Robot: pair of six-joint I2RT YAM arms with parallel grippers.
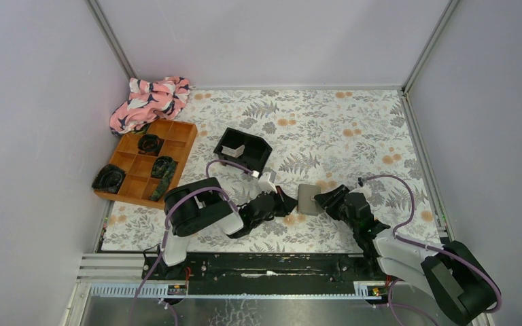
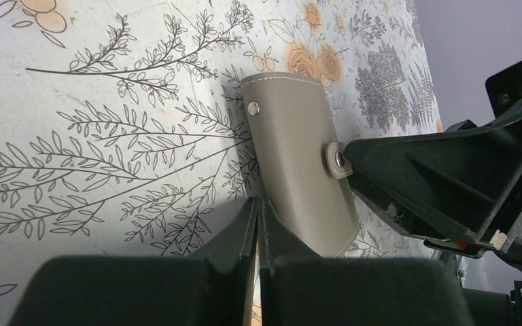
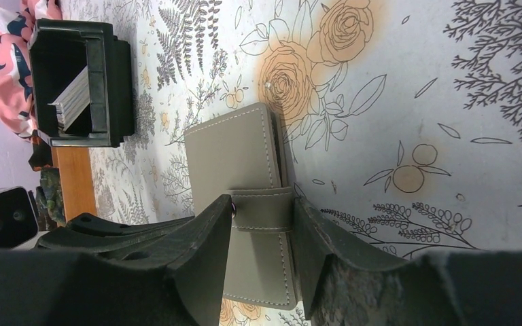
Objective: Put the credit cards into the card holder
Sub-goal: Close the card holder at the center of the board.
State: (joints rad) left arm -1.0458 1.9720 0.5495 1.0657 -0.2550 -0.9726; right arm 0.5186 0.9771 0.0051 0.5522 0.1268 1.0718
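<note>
Filling the foreground of the left wrist view, our left claw (image 2: 258, 202) had its two dark fingers pressed together. The tips sat just beside the near edge of the card holder (image 2: 299, 163). We saw the card holder as a flat grey-taupe wallet with pale stitching, lying folded on the flower-printed bench (image 2: 95, 136) between the two claws.

From the opposite side, our right claw (image 3: 262, 204) hung over it with fingers held apart, one at each end of the wallet's strap (image 3: 264, 212). We could not tell whether they pinched the strap or only flanked it. A metal snap (image 2: 338, 159) showed at the strap's end, against one right finger.

Farther back on the bench, well apart from the wallet, stood a black tray (image 3: 115, 81). It held the credit cards (image 3: 71, 102), a pale stack leaning on edge.

From above, we also saw an orange compartment tray (image 1: 180, 136) near the left wall, with dark bundles (image 1: 151, 142) in it. A pink patterned cloth (image 1: 151, 102) lay bunched in the corner behind it.
</note>
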